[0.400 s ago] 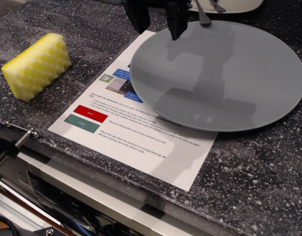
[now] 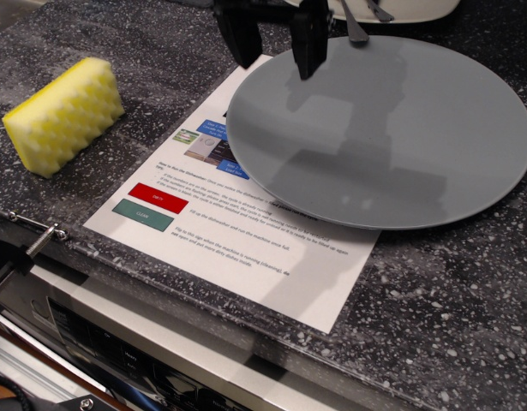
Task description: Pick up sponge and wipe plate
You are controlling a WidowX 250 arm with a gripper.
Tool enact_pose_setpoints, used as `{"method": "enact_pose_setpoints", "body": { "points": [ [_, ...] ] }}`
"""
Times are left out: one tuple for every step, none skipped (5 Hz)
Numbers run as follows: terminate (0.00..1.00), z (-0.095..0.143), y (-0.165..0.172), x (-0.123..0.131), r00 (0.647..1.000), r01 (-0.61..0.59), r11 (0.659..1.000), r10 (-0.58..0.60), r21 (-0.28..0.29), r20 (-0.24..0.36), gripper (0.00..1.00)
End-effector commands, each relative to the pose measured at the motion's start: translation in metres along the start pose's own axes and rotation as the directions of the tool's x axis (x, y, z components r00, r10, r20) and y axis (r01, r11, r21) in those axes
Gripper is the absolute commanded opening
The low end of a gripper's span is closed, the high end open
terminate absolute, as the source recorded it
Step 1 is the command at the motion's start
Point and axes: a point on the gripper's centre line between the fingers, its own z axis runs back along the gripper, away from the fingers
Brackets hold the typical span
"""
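The yellow sponge (image 2: 64, 115) lies on the dark speckled counter at the left, bumpy face toward me. The large grey plate (image 2: 383, 128) rests at the right, partly on a printed sheet. My gripper (image 2: 277, 62) hangs at the top centre, over the plate's left rim and the sheet's top edge. Its two black fingers (image 2: 309, 47) are apart with nothing between them. It is well to the right of the sponge and not touching it.
A printed paper sheet (image 2: 237, 231) lies under the plate. A white dish with cutlery (image 2: 392, 10) sits at the top edge behind the plate. The counter's front edge (image 2: 160, 282) drops to an appliance panel below, with a metal clamp (image 2: 40, 235) at the left.
The gripper has barely moved. The sponge and plate have not moved.
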Motion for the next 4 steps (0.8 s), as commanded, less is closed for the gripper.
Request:
{"method": "enact_pose_setpoints", "body": {
  "points": [
    [0.0,0.044,0.053,0.007,0.986,-0.102,0.994,0.096,0.042,0.135,1.0],
    [0.0,0.059,0.079,0.006,0.995,-0.066,0.993,0.057,0.102,0.083,1.0],
    [0.0,0.074,0.102,0.005,0.999,-0.013,0.99,0.007,0.142,0.042,1.0],
    [0.0,0.075,0.13,0.002,1.0,0.008,0.985,-0.01,0.17,0.011,1.0]
  ]
}}
